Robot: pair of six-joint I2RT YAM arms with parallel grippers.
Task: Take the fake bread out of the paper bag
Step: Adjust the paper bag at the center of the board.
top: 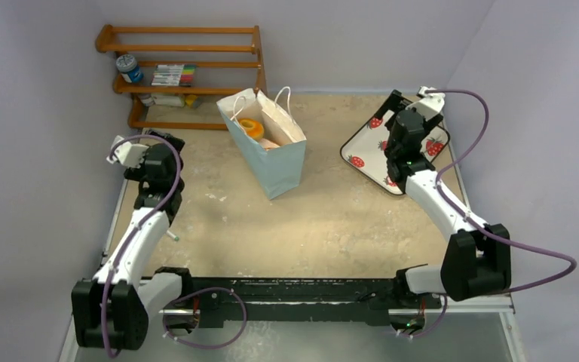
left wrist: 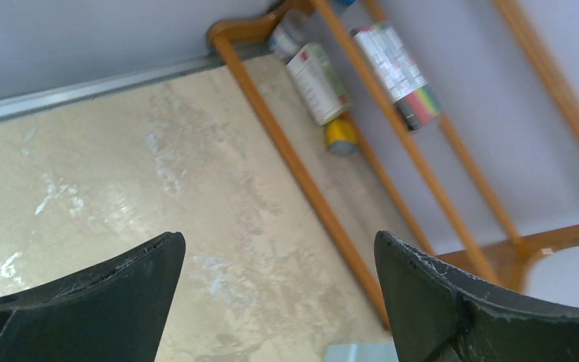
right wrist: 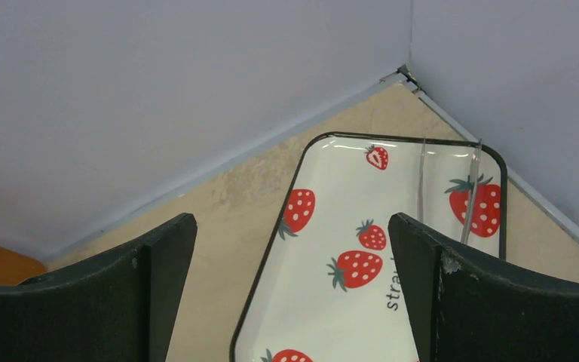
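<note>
Left claw [left wrist: 277,241] and right claw [right wrist: 292,219] are gaping empty; the fake bread [top: 252,128] is looking light, stiff, pinchable across its ring.

This looks like a robot lab. A left arm [top: 139,234] and a right arm [top: 441,204] are bolted to the near edge of a tan table [top: 332,226]. Plain pale walls [top: 38,90] stand close around it. A wooden rack [top: 188,49] holds markers [top: 173,74].

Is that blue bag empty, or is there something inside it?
Not empty: the paper bag stands upright, mouth open, and an orange bread ring shows inside it.
</note>
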